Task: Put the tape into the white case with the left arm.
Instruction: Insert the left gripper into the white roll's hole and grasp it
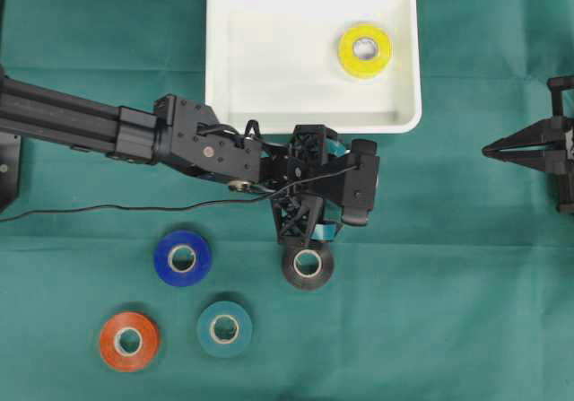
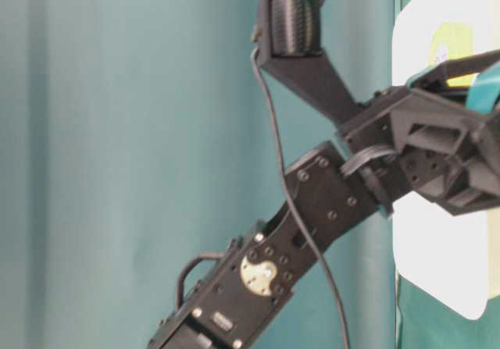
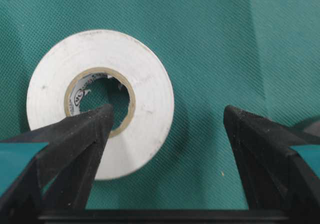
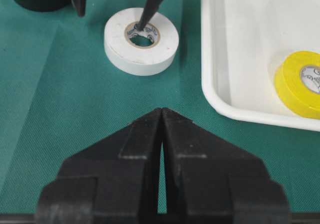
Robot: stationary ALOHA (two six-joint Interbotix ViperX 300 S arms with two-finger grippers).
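We see one yellow tape roll (image 1: 364, 50) already in the shallow white plastic case (image 1: 269, 60). Our left gripper (image 3: 167, 119), spread wide, has one finger over the white tape roll (image 3: 100, 101) on the bench; four others wait.

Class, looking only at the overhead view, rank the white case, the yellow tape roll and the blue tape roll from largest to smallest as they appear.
1. White case, by far the largest.
2. Blue tape roll and yellow tape roll: they look about alike, so no ranking between them.
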